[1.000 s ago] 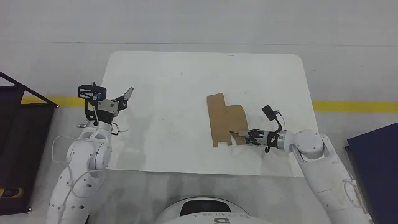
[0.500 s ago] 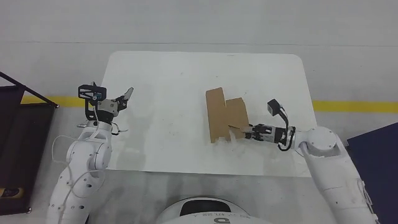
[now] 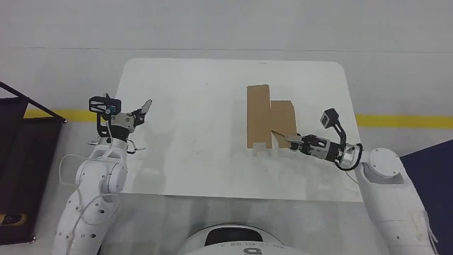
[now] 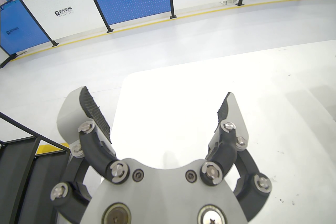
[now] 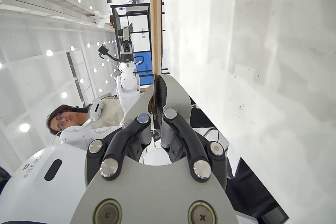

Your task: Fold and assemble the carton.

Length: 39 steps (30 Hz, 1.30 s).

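Fingers (image 5: 176, 96) of the right gripper (image 5: 157, 99) are clamped on the flat cardboard carton's (image 3: 269, 117) nearest edge; the carton extends away from them over the white table (image 3: 184, 127). Left gripper (image 4: 157, 104) fingers stand wide apart, holding nothing, well apart from the carton.

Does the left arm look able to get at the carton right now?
Probably yes: the open left claw hangs over the table's left side, with bare table between it and the carton, which the right claw pinches by an edge. It is a long stretch, though.
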### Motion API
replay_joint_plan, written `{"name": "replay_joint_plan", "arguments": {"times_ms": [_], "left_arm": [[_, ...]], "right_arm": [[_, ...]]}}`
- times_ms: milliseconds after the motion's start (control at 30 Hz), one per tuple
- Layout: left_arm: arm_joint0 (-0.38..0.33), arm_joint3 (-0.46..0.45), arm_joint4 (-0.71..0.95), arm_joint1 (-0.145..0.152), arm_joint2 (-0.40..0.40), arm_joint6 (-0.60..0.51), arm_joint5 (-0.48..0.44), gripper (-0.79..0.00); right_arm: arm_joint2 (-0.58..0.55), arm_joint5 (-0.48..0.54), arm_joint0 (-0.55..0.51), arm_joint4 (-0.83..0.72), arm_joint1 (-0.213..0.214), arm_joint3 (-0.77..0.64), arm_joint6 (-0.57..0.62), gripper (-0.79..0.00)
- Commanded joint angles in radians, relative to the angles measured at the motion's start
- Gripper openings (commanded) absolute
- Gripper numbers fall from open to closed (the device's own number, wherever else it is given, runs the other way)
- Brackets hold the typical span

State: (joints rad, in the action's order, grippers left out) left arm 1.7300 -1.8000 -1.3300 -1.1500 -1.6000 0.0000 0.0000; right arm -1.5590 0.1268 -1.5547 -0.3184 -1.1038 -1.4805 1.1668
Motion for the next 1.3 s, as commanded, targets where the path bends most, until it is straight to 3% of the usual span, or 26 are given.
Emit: {"name": "replay_joint_plan", "arguments": {"times_ms": [0, 167, 400, 567, 800, 1267], "left_arm": [[0.000, 0.000, 0.000, 0.000, 0.000, 0.000, 0.000, 0.000], [-0.046, 0.029, -0.024, -0.007, 0.112, -0.016, -0.100, 0.000], [-0.149, 0.075, 0.286, -0.039, 0.261, -0.124, -0.157, 0.000], [-0.181, 0.081, 0.544, -0.049, 0.269, -0.259, -0.169, 0.000], [-0.190, 0.080, 0.676, -0.048, 0.246, -0.339, -0.176, 0.000], [-0.197, 0.050, 0.683, -0.047, 0.256, -0.364, -0.155, 0.000]], "right_arm": [[0.002, -0.001, 0.000, 0.001, 0.000, -0.001, -0.007, -0.785], [0.135, 0.069, 0.048, -0.018, -0.024, 0.000, -0.104, -0.785], [0.252, 0.249, 0.156, 0.025, -0.053, 0.080, -0.267, -0.785], [0.252, 0.349, 0.170, 0.048, -0.057, 0.097, -0.355, -0.785], [0.219, 0.490, 0.156, 0.084, -0.057, 0.065, -0.473, -0.785], [0.216, 0.499, 0.154, 0.088, -0.057, 0.059, -0.486, -0.785]]}}
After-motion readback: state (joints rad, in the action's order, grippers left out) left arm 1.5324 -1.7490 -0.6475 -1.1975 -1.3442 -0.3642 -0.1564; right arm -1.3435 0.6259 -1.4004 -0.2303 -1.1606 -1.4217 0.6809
